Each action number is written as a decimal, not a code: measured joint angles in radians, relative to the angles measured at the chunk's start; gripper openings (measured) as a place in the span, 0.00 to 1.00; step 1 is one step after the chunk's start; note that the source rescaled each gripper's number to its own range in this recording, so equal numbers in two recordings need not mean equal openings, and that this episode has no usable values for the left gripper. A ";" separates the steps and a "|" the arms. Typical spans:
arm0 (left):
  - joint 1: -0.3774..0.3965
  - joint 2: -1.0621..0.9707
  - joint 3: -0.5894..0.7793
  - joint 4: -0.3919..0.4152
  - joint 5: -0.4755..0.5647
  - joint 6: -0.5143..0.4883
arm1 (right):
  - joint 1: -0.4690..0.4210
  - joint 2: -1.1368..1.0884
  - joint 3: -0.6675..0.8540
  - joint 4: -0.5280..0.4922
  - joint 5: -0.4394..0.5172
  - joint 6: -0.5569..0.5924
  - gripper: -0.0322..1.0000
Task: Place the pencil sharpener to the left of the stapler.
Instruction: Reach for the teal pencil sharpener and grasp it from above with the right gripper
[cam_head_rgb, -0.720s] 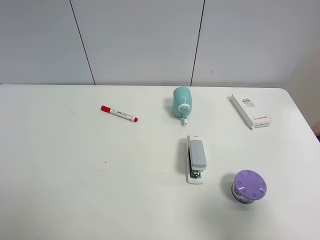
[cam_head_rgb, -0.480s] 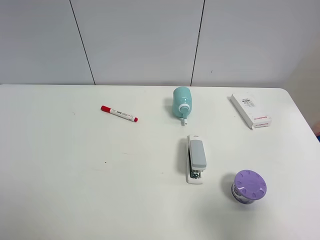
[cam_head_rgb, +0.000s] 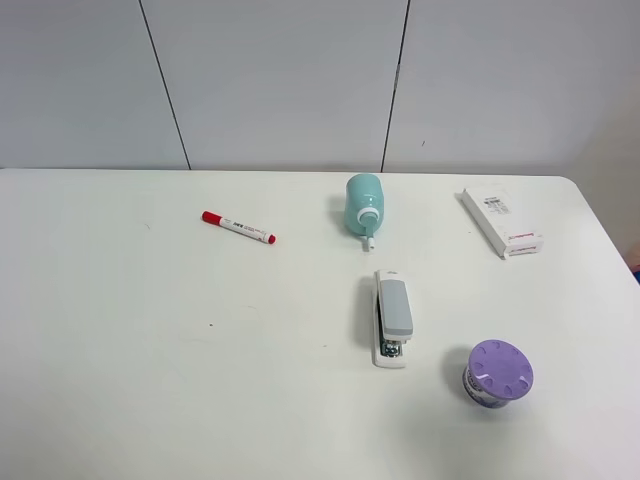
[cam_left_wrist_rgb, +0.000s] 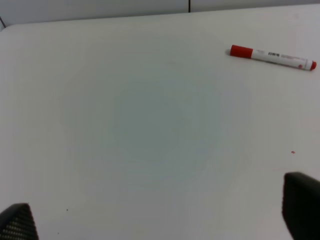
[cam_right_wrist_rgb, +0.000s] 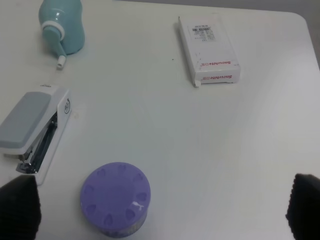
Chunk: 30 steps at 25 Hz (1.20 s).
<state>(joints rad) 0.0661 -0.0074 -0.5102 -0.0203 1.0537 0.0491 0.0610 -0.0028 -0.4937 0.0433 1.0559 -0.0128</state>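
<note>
The teal pencil sharpener (cam_head_rgb: 363, 203) lies on its side at the back middle of the white table, its white-tipped crank pointing toward the front. The grey-topped stapler (cam_head_rgb: 392, 315) lies lengthwise a little in front of it, metal end toward the front. The right wrist view shows both, the pencil sharpener (cam_right_wrist_rgb: 62, 25) and the stapler (cam_right_wrist_rgb: 32, 127). My right gripper (cam_right_wrist_rgb: 161, 207) is open, its dark fingertips (cam_right_wrist_rgb: 17, 207) wide apart and short of the stapler, holding nothing. Over bare table at the left, my left gripper (cam_left_wrist_rgb: 160, 215) is open too. Neither gripper appears in the exterior high view.
A red marker (cam_head_rgb: 238, 227) lies at the back left, also in the left wrist view as the marker (cam_left_wrist_rgb: 272, 57). A flat white box (cam_head_rgb: 502, 222) lies at the back right. A purple-lidded jar (cam_head_rgb: 498, 373) stands right of the stapler's front end, close to my right gripper.
</note>
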 joint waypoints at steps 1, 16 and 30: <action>0.000 0.000 0.000 0.000 0.000 0.000 | 0.000 0.000 0.000 0.000 0.000 0.000 1.00; 0.000 0.000 0.000 0.000 0.000 0.000 | 0.002 0.002 0.000 0.000 0.000 0.000 1.00; 0.000 0.000 0.000 0.000 0.000 0.000 | 0.005 0.589 -0.319 0.019 -0.025 0.109 1.00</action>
<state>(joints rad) 0.0661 -0.0074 -0.5102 -0.0203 1.0537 0.0491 0.0656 0.5863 -0.8127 0.0621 1.0311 0.0958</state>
